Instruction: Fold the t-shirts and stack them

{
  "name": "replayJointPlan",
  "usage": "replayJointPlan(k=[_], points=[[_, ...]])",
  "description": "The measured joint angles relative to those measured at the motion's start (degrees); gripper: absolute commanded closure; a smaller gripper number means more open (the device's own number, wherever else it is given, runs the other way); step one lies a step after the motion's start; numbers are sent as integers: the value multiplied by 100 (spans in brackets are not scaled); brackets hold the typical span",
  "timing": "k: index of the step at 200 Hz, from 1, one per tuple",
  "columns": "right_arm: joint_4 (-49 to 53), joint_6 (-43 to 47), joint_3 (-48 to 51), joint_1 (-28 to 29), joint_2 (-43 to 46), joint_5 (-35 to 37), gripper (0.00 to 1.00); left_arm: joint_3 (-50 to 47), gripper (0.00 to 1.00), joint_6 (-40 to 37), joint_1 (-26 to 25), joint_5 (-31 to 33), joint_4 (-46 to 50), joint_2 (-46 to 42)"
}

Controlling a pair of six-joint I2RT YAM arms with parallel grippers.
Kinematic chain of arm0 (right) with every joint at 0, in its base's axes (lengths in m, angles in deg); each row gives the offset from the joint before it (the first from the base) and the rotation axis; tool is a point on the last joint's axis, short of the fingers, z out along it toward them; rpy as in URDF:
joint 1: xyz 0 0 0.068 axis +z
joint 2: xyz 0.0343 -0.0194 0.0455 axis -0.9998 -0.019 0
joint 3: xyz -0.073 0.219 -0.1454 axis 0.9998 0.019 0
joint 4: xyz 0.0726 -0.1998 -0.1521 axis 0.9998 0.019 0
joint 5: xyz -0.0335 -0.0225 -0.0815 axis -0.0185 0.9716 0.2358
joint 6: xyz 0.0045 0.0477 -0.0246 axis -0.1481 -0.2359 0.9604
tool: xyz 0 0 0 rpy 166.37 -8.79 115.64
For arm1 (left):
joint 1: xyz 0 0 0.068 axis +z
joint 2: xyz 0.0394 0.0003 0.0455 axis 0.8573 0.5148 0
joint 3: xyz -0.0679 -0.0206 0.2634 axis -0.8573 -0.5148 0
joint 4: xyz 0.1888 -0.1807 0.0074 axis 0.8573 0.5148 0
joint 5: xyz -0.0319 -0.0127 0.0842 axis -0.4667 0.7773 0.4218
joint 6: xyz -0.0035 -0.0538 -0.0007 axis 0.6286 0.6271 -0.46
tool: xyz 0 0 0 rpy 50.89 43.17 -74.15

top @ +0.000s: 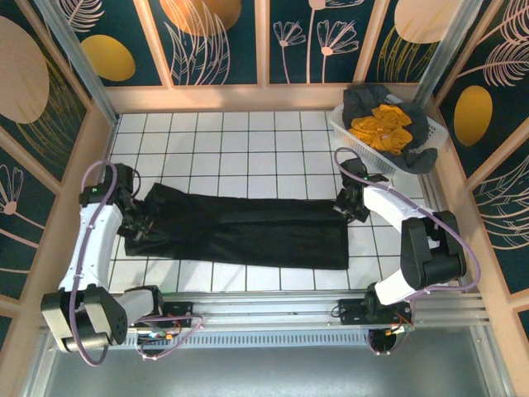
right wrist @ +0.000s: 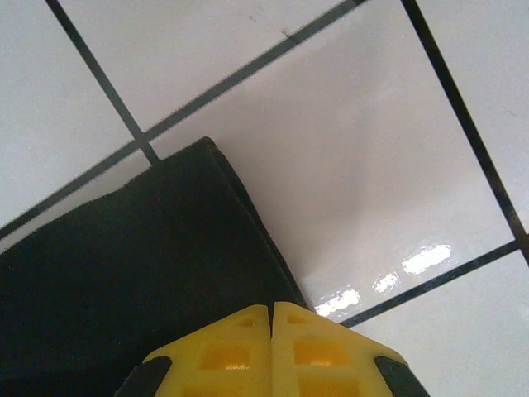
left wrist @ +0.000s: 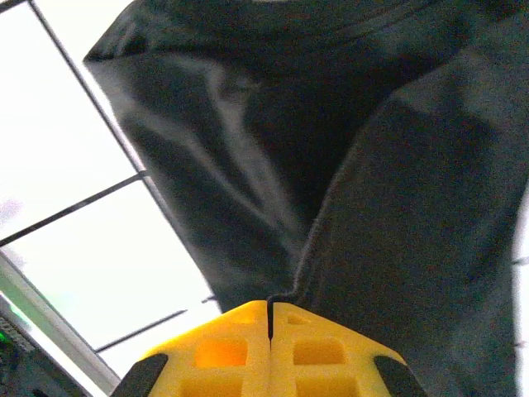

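Two closed hands sat at opposite ends of the large, plain black t-shirt (top: 248, 227) of soft cloth. It lay as a long folded band across the white tiled bench (top: 248, 141), closer to the near edge than the far one, running from beside the left edge toward the right edge. The left hand (left wrist: 269, 302) was shut at the left end, and a crease in the cloth ran straight into its fingertips, so we judged it to be pinching a fold there. The right hand (right wrist: 270, 306) was shut too, right on the cloth's edge just beside a corner of the band. We could not tell whether any cloth was caught between its fingers.

That was our main worry. If the right hand had only the very edge, or nothing, a lift would leave that end behind and drag the band askew. A pinch through the top layer alone could peel the fold open, and uneven pulling could twist the bunched left end.

The mustard-yellow t-shirts (top: 388, 128) and a dark grey garment (top: 364, 101) lay heaped in the white plastic lattice basket (top: 355, 142) at the far right corner, not yet folded.
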Motion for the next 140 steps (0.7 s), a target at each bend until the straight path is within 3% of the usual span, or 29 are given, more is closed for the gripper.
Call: replayJointPlan(k=[13, 28, 42, 55, 85, 109, 140], points=[[-33, 9, 111, 0, -59, -61, 100, -487, 89, 4, 2, 94, -179, -20], [-33, 13, 186, 0, -188, -164, 85, -863, 78, -24, 2, 216, -400, 46], [-33, 22, 190, 0, -251, -210, 72, -938, 49, -55, 2, 350, -546, 162], [-26, 33, 190, 0, -229, -229, 65, -918, 44, -72, 2, 476, -726, 229], [105, -7, 146, 0, 133, -199, 63, -256, 48, -186, 2, 734, -748, 409], [31, -72, 57, 2, 651, -258, 76, 479, 57, -341, 2, 723, -1191, 730], [-411, -269, 48, 7, 629, -632, 88, 870, 70, -610, 0, 46, -2181, 1915]])
